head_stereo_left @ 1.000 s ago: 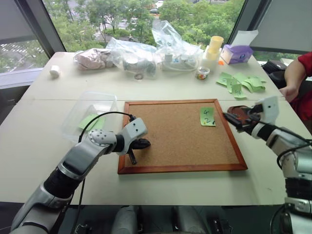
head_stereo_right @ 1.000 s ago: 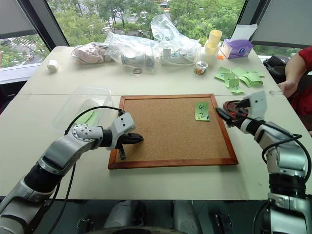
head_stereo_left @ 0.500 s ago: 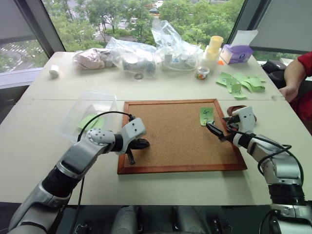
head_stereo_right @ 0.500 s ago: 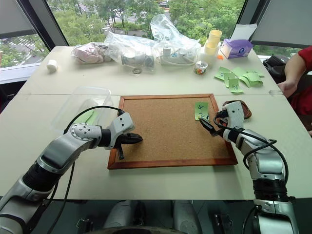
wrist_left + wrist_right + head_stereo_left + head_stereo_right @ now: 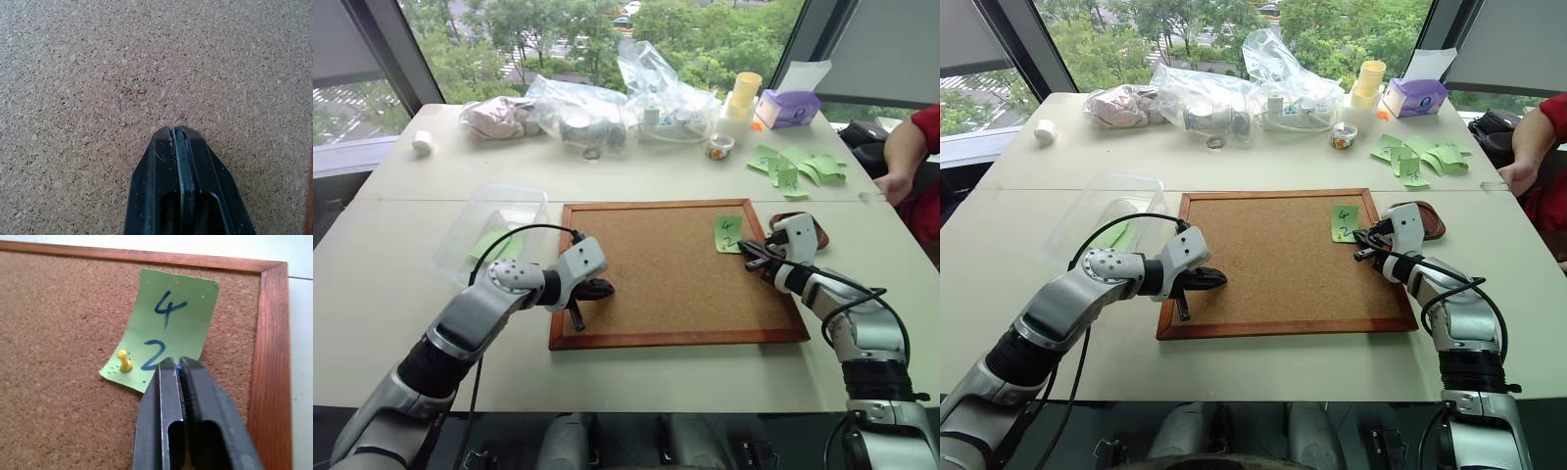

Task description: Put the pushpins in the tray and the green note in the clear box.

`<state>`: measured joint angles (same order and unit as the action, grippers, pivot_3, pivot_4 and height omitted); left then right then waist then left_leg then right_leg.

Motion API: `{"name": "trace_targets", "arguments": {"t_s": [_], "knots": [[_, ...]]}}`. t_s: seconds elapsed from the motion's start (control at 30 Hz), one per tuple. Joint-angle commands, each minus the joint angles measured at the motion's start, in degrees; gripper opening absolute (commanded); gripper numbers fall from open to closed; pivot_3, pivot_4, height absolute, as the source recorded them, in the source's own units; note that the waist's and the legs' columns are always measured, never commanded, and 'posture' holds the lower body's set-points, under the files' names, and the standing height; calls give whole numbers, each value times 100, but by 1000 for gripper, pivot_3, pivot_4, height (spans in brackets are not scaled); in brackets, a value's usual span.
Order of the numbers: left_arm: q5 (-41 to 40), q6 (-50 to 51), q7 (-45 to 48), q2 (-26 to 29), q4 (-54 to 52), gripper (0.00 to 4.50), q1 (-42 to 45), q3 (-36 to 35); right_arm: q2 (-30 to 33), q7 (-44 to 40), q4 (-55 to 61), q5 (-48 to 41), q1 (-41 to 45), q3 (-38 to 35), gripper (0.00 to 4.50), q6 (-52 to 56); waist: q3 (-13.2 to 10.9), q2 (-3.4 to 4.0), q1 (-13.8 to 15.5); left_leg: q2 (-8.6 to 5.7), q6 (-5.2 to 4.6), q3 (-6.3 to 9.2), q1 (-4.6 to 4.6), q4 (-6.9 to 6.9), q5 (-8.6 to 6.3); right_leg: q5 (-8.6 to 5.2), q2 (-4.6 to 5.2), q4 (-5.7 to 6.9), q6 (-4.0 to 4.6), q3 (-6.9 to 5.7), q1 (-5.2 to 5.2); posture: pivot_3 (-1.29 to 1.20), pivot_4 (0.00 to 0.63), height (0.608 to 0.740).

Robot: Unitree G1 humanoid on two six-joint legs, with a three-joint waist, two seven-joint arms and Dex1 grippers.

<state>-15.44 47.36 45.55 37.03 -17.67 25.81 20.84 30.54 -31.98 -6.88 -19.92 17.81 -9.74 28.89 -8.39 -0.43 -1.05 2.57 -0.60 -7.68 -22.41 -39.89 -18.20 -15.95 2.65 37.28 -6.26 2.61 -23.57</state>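
Observation:
The green note point(image 5: 168, 328), marked "4" over "2", lies at the cork board's far right corner, with a yellow pushpin point(image 5: 124, 361) stuck through one lower corner. My right gripper point(image 5: 172, 363) is shut, its tips at the note's near edge beside the "2"; I see a blue pushpin between the fingertips. Just behind that hand sits the dark reddish tray point(image 5: 815, 235). My left gripper point(image 5: 597, 289) is shut and rests on the board's left part, empty. The clear box point(image 5: 494, 230) stands left of the board with a green slip inside.
The wood-framed cork board point(image 5: 675, 284) fills the table's middle. More green slips point(image 5: 800, 166) lie at the back right beside a person's arm point(image 5: 906, 147). Plastic bags point(image 5: 626, 103), yellow cups point(image 5: 744, 93) and a purple box point(image 5: 790, 108) line the far edge.
My right gripper has come from over the tray, left and down to the note's near edge, and its fingers have shut. The left arm has not moved.

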Motion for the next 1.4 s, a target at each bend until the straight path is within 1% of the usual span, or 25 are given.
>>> {"name": "trace_targets", "arguments": {"t_s": [0.03,0.37,0.8,0.9,1.03,1.17,1.27,1.4], "knots": [[86,142,-1,88,8,0,-99,2,-28,44,247,-87,40,-190,21,-91,0,0,-2,0,0,0,0,0,0,0,0,0,0,0,0,0,150,728],[246,211,227,374,58,0,-59,293,-306,412,773,-327,-172,-690,21,-442,-2,4,-11,0,1,-3,-1,7,0,0,0,0,0,1,-6,0,150,728],[390,127,293,343,177,0,-1,306,-264,416,938,-409,-230,-767,21,-410,-1,3,-11,1,0,-2,2,9,0,-1,-1,-2,2,1,-3,0,150,728],[391,123,287,318,166,0,-10,278,-156,604,699,-345,-60,-1010,21,-526,-1,3,-9,1,0,-2,2,9,0,-2,0,-2,3,1,-3,0,150,728],[365,109,277,270,130,0,-17,258,81,901,93,-218,318,-1273,21,-600,-1,3,-7,0,0,-3,2,9,0,-5,1,-2,9,1,-3,0,150,728],[370,84,284,240,137,0,-2,272,305,1176,-663,135,678,-1161,21,-560,-1,3,-12,0,1,-3,2,9,0,-9,0,-3,16,1,-3,0,150,728],[379,59,292,234,167,0,8,275,360,1201,-1061,278,856,-1077,21,-591,-1,3,-7,0,1,-4,4,9,1,-9,0,-3,16,2,-2,0,150,728],[386,55,275,225,149,0,3,265,439,1278,-1812,628,1103,-895,21,-865,-1,3,-9,-1,1,-5,4,9,1,-9,1,-3,15,2,-1,0,150,728]]}}
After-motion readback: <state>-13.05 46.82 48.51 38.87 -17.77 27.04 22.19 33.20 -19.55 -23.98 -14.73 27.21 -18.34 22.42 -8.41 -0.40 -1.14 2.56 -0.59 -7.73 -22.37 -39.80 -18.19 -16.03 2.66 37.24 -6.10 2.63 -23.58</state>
